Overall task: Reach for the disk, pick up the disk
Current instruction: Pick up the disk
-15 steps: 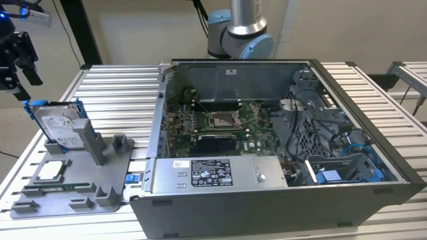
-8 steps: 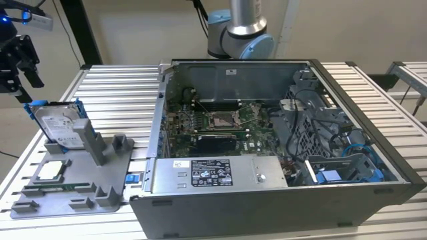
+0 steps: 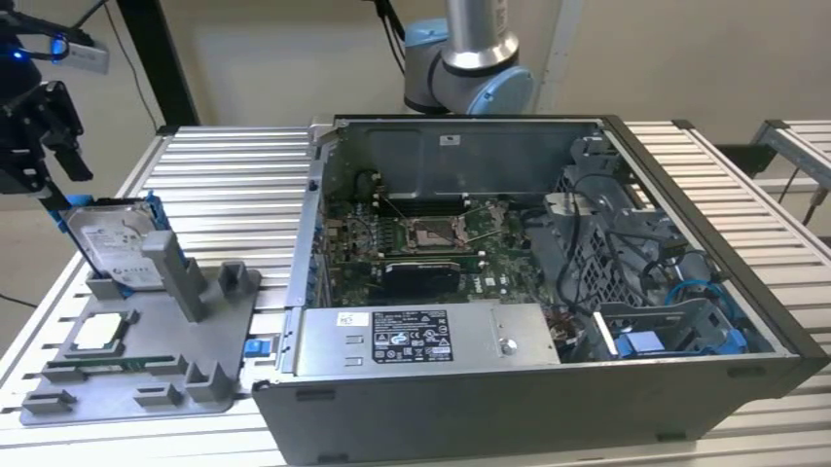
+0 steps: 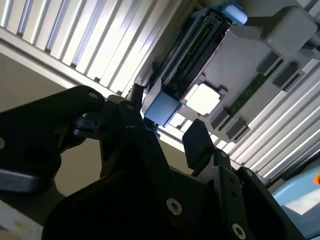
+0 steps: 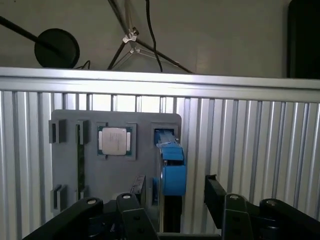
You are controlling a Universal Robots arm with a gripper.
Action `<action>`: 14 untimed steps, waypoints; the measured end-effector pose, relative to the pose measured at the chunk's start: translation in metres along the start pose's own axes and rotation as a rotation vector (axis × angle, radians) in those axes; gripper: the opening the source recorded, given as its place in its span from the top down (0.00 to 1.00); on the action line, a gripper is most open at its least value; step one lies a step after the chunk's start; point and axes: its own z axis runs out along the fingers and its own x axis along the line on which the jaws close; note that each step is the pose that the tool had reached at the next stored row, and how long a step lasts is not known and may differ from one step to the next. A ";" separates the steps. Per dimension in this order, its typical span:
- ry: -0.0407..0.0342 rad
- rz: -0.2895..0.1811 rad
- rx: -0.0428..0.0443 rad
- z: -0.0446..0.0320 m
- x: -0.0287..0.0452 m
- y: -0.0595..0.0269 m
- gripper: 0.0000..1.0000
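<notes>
The disk (image 3: 115, 245) stands upright on grey tray (image 3: 146, 338), slatted table (image 3: 221, 175).

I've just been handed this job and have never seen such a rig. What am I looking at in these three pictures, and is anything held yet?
This is one robot arm with a two-fingered gripper. The exterior view looks from off the arm across a slatted metal table bearing an open computer case. Both wrist views ride on the arm and look past the gripper. On the exterior view's left, a grey holder carries a CPU chip and the disk, standing on edge in blue rails. The gripper hangs above the disk, open, holding nothing.
</notes>
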 end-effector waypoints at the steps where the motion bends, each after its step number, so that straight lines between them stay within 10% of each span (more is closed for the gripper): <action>1: 0.0000 0.000 0.0009 0.0018 0.0002 0.0001 0.00; 14: 0.0000 0.000 0.0024 0.0256 0.0009 -0.0001 0.00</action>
